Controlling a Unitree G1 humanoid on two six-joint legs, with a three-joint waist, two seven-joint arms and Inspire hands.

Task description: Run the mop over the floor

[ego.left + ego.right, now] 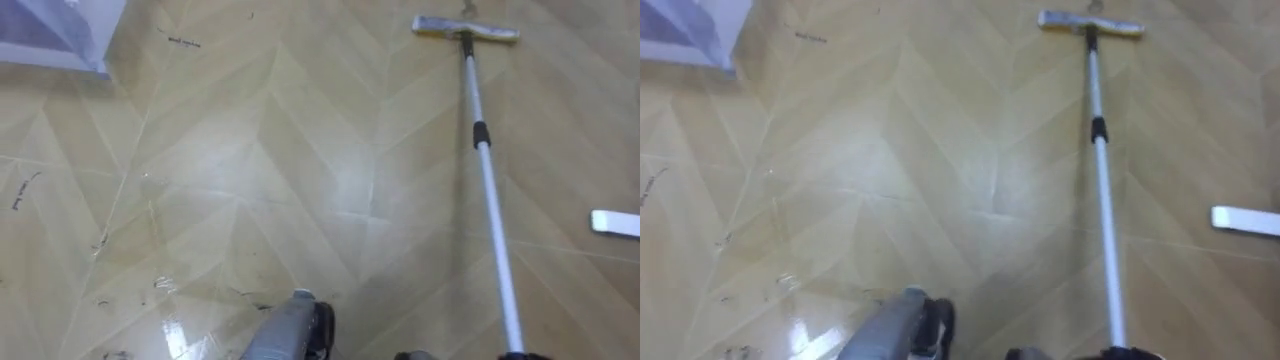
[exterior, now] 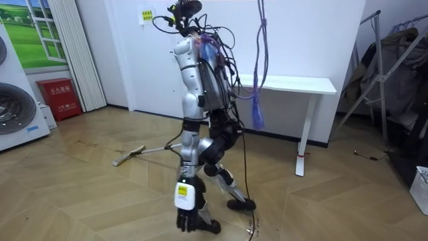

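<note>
Lying on the tan wooden floor (image 1: pixel 250 170), a silver-poled, flat-headed mop (image 1: pixel 489 190) is pointing far; whether the left robot hand (image 2: pixel 189 219) is gripping, I cannot tell.

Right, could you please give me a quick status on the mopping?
Left hand hangs low, idle. Mop head on floor ahead, handle runs back toward right hand. White strip lies on floor right of handle.

floor (image 1: pixel 250 180): wooden herringbone, carrying dark scuffs (image 1: pixel 185 41) | mop head (image 1: pixel 467 28) resting flat on it | white bar (image 1: pixel 615 222) lying at right edge
</note>
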